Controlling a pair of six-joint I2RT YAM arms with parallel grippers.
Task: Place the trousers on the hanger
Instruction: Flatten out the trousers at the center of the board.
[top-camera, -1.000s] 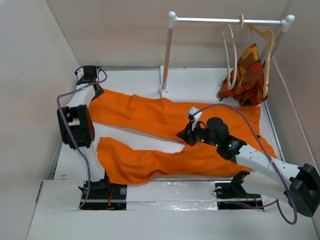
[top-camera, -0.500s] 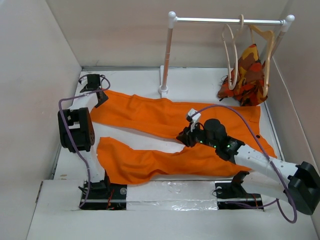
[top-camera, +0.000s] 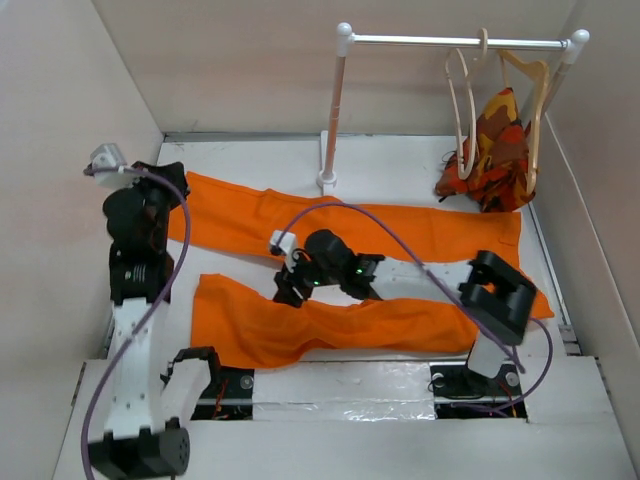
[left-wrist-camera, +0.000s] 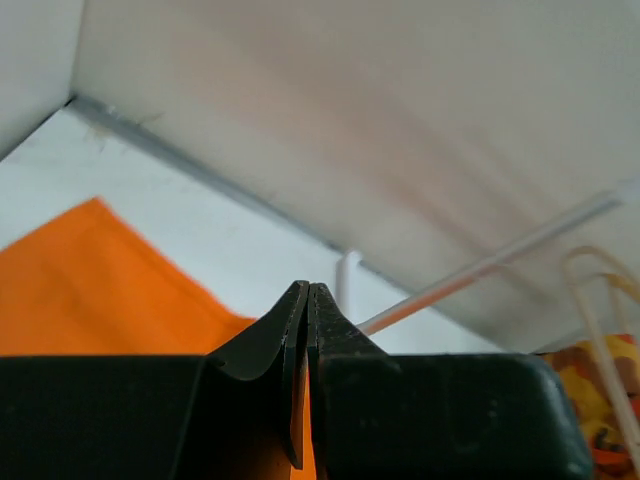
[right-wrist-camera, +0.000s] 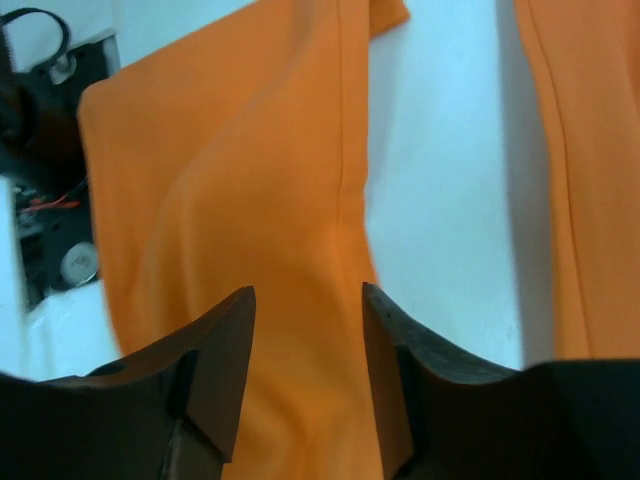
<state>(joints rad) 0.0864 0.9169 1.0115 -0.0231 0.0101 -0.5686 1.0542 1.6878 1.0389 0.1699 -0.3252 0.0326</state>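
Two grippers differ: my left gripper (left-wrist-camera: 306, 292) is pressed together high above the far leg's cuff, cloth caught or not I cannot tell; my right gripper (right-wrist-camera: 305, 300) gapes above the near leg. Trousers (top-camera: 460, 228) lie flat across the table (top-camera: 400, 165); hanger (top-camera: 458, 120) hangs over its far right corner. Lower the right, pinch one fold, lift evenly.

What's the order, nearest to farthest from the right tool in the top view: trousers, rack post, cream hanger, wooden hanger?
1. trousers, directly under the right tool.
2. rack post, beyond it toward the back.
3. cream hanger, on the rail, back right.
4. wooden hanger, farther right on the rail.
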